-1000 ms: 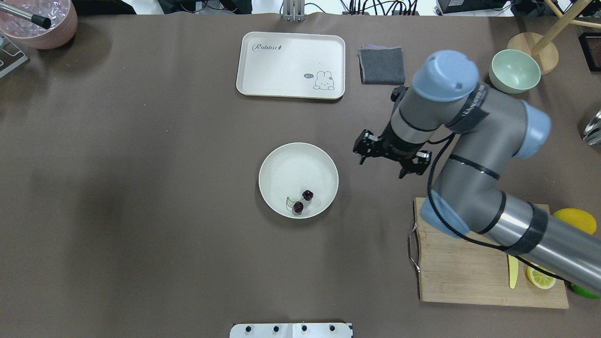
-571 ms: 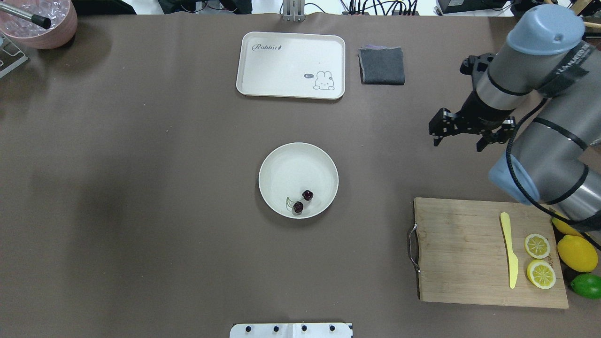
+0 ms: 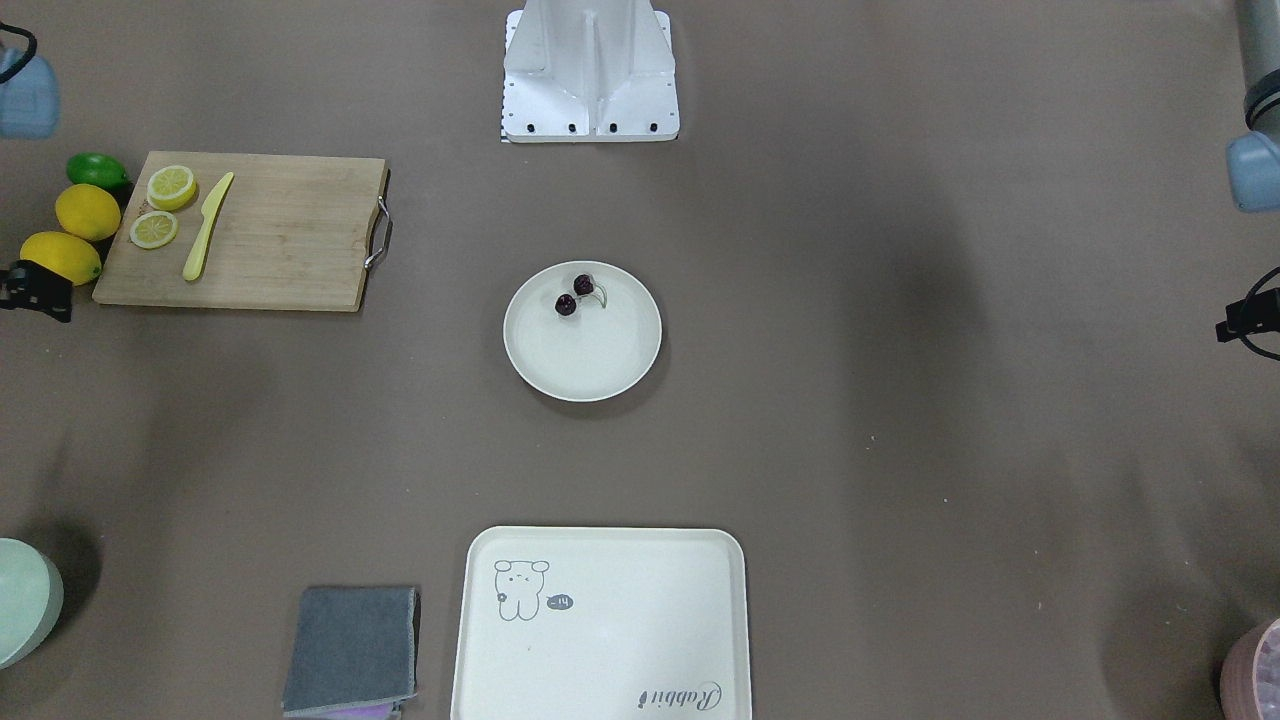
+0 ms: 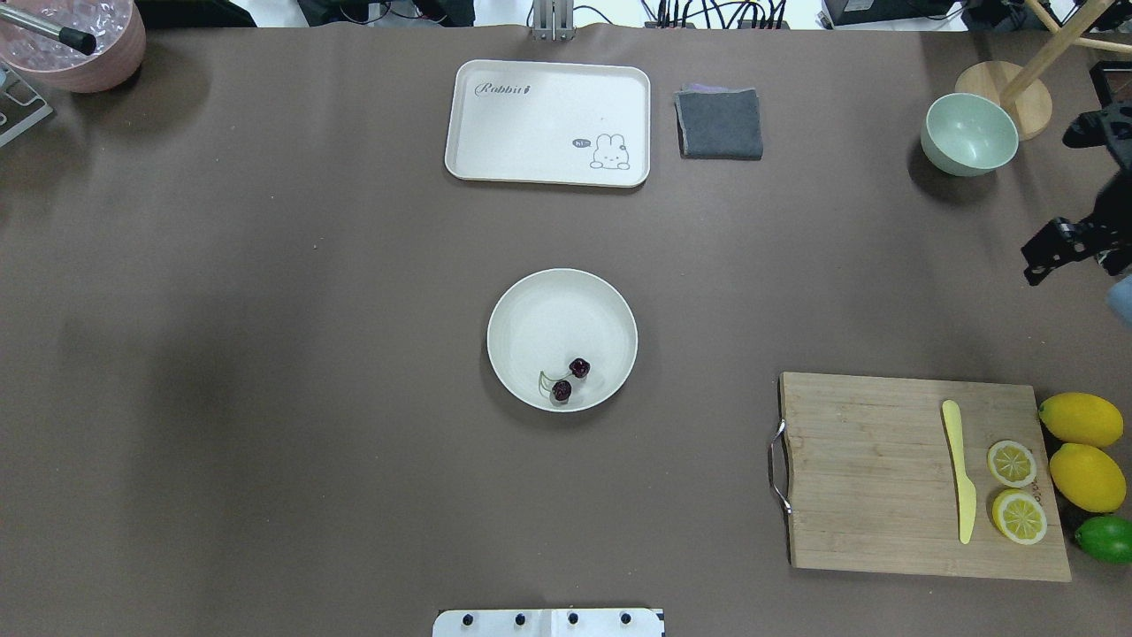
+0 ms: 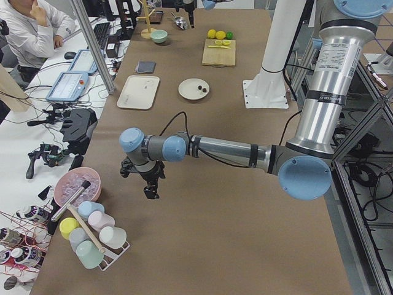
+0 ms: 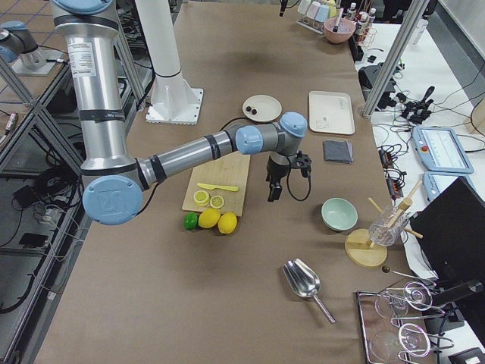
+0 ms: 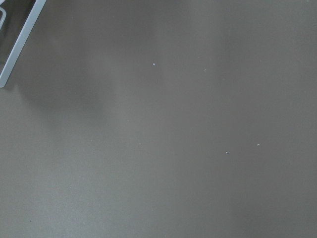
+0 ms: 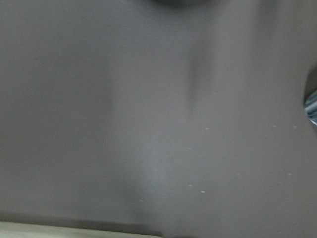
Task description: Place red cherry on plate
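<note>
Seen from overhead, the cherry (image 4: 570,379) lay in the plate (image 4: 562,305) near its 6 o'clock rim. The right hand (image 4: 1050,250) hung at the desk's (image 4: 265,354) 3 o'clock edge. Both it and the left hand (image 5: 148,188) were wide open.

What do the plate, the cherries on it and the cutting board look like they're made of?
The plate: matte cream, likely plastic or a fibre composite; it has a soft sheen and no glaze glare. The cherries: glossy dark maroon skin on a thin green stem; whether they are real or fake cannot be told. The cutting board: bamboo or wood, pale tan with visible strip grain.
</note>
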